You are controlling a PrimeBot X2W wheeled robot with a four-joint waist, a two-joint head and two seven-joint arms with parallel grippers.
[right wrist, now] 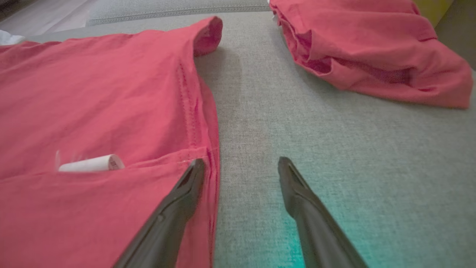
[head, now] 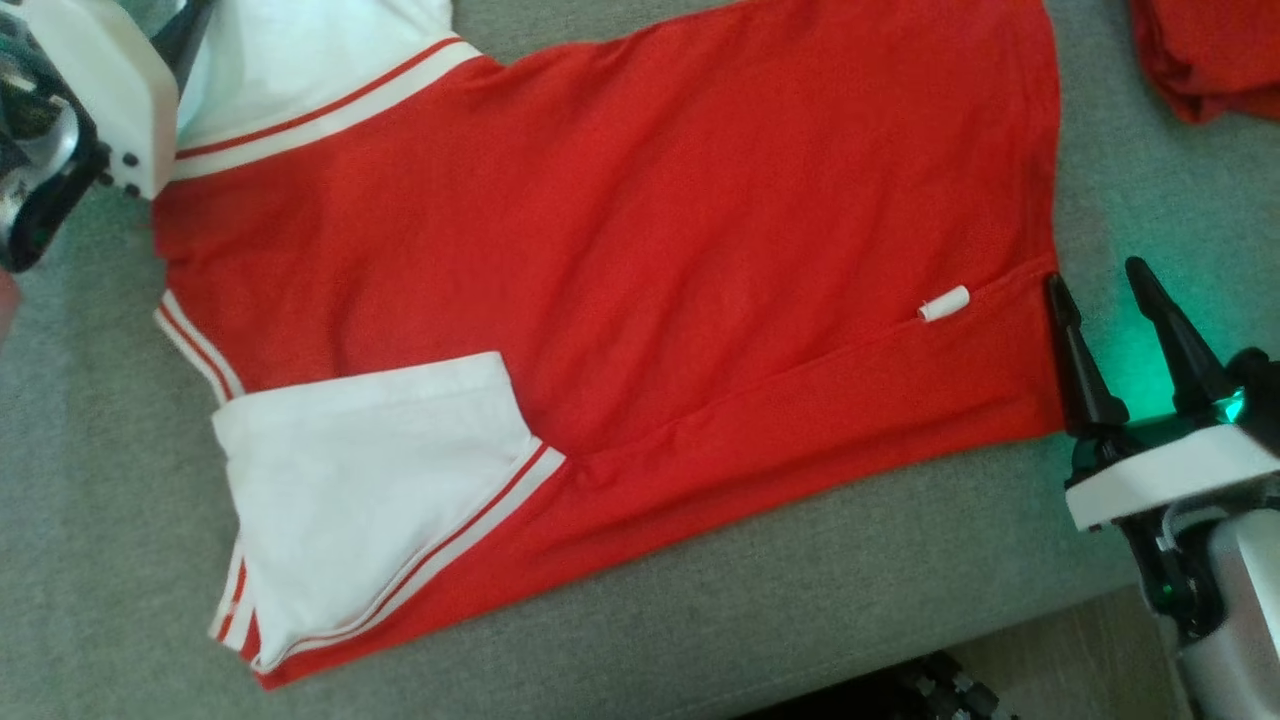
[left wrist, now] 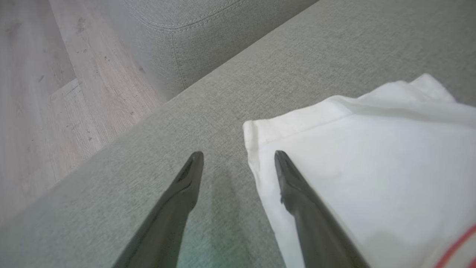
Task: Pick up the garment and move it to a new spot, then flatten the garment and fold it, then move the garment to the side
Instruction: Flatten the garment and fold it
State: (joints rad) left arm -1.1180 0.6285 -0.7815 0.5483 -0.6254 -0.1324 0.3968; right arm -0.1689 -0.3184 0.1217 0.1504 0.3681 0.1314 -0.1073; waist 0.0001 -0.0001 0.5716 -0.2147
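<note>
Red garment (head: 620, 250) flat on sofa (head: 900, 600)

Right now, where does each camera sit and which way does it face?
Head view: on the head, looking down at the shirt on the couch cushion; right gripper lower right, left arm's housing upper left.
Left wrist view: on that wrist, looking along the open left gripper at the white sleeve, floor beyond.
Right wrist view: on that wrist, looking along the open right gripper past the shirt's hem toward a second red garment.
Shared: head and right wrist views both show the white tag.
</note>
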